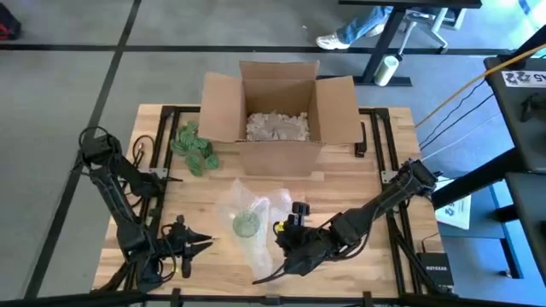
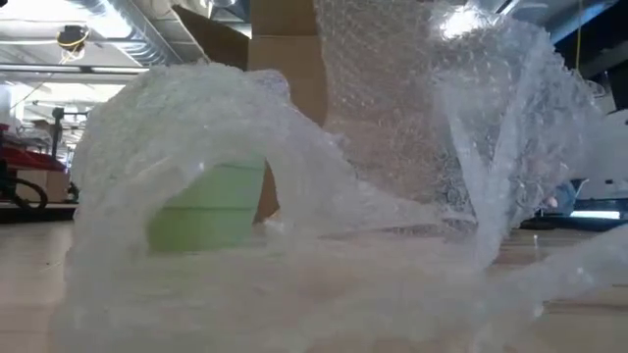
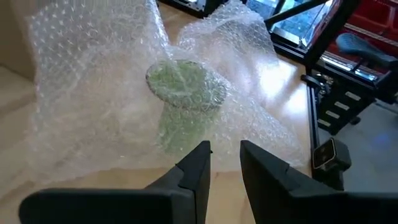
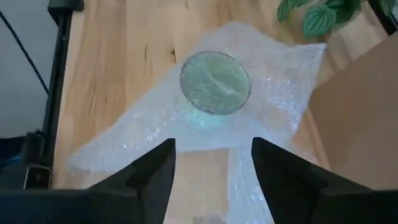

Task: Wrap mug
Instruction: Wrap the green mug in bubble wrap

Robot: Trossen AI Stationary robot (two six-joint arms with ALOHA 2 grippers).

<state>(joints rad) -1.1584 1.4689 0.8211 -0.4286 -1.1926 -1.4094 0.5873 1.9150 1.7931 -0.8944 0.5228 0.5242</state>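
A green mug [image 1: 246, 224] [image 3: 183, 93] [image 4: 214, 82] stands upright on the wooden table, near its front edge. A sheet of clear bubble wrap [image 1: 247, 200] [image 3: 93, 93] is draped over it and spreads on the table around it. In the low view the wrap [image 2: 422, 147] rises in folds, and the mug [image 2: 211, 206] shows beneath one. My left gripper [image 1: 205, 244] [image 3: 225, 155] sits left of the mug, pointing at it, its fingers a narrow gap apart. My right gripper [image 1: 280, 232] [image 4: 212, 152] stands wide open to the right of the mug, over the wrap's edge.
An open cardboard box [image 1: 277, 107] holding packing peanuts [image 1: 275, 126] stands at the back middle of the table. A sprig of green leaves [image 1: 194, 147] lies to the left of the box. A person's shoes [image 1: 341, 36] show on the floor beyond the table.
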